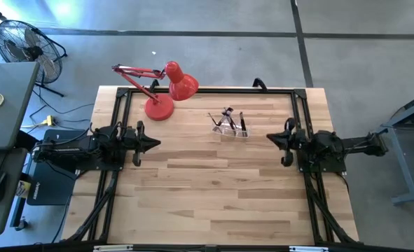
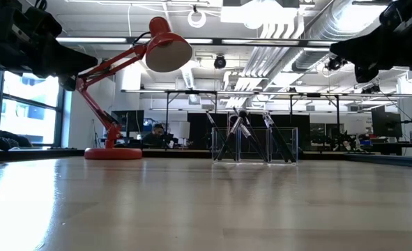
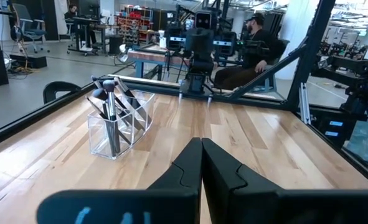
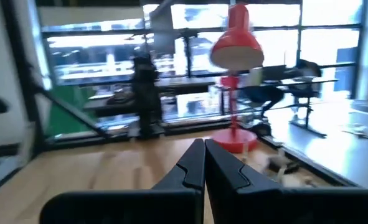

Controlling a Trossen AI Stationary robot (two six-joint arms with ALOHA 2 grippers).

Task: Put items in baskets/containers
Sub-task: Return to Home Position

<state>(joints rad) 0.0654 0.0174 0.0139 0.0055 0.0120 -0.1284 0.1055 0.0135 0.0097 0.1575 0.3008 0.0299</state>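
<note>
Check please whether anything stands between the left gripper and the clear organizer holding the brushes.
Nothing visible does. Only bare wooden table lies between the left gripper and the clear organizer; the red desk lamp stands off that line, farther back.

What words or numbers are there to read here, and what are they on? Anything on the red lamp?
No text here can be read.
Red lamp: no writing shows.
Clear holder: no label shows.
Yellow sticker on a dark box: too small to read.
Left gripper: bluish marks on its body, too blurred to read.
Right gripper: no writing shows.
</note>
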